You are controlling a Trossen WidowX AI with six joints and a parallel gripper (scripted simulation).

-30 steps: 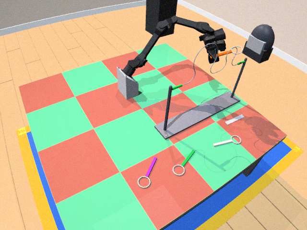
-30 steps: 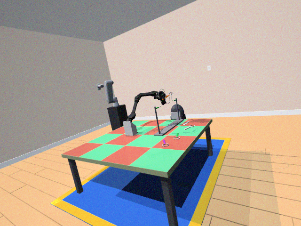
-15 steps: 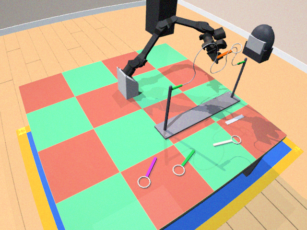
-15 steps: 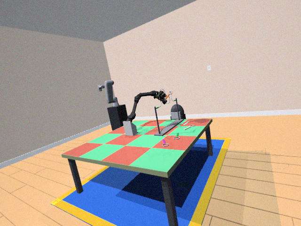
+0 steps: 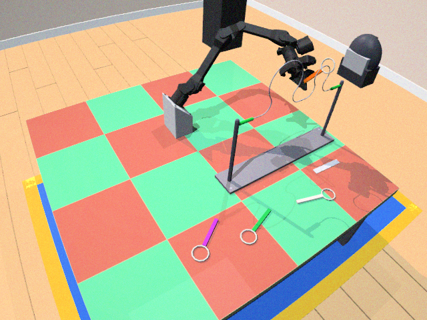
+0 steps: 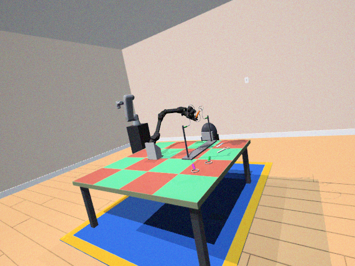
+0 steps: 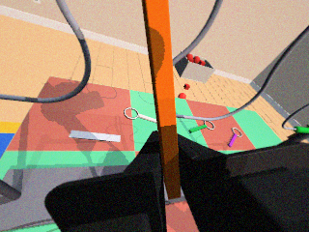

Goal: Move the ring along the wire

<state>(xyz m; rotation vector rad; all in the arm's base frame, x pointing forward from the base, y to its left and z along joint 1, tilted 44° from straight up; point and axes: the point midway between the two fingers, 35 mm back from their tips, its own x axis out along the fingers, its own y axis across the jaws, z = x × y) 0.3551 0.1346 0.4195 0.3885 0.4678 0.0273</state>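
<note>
Pincer (image 5: 303, 84) (image 6: 196, 118) (image 7: 160, 134) clenched on orange handle (image 5: 313, 76) (image 6: 197, 114) (image 7: 161, 72) near its lower end. Ring (image 5: 327, 65) (image 6: 200, 108) at handle's far end, up in air over desk's far R side in top view, nearer the post (image 5: 331, 110) (image 6: 208, 128) by that edge than the post (image 5: 233, 151) (image 6: 184, 141) closer to desk middle. Handle's long axis slants up from pincer to ring, ring on far-post side. Grey wire (image 5: 270, 93) (image 7: 270, 82) loops close round handle + pincer; can't tell clearance or threading. Next move prob: tilt w/ wire bend, avoid grey. Travel direction unclear.
</note>
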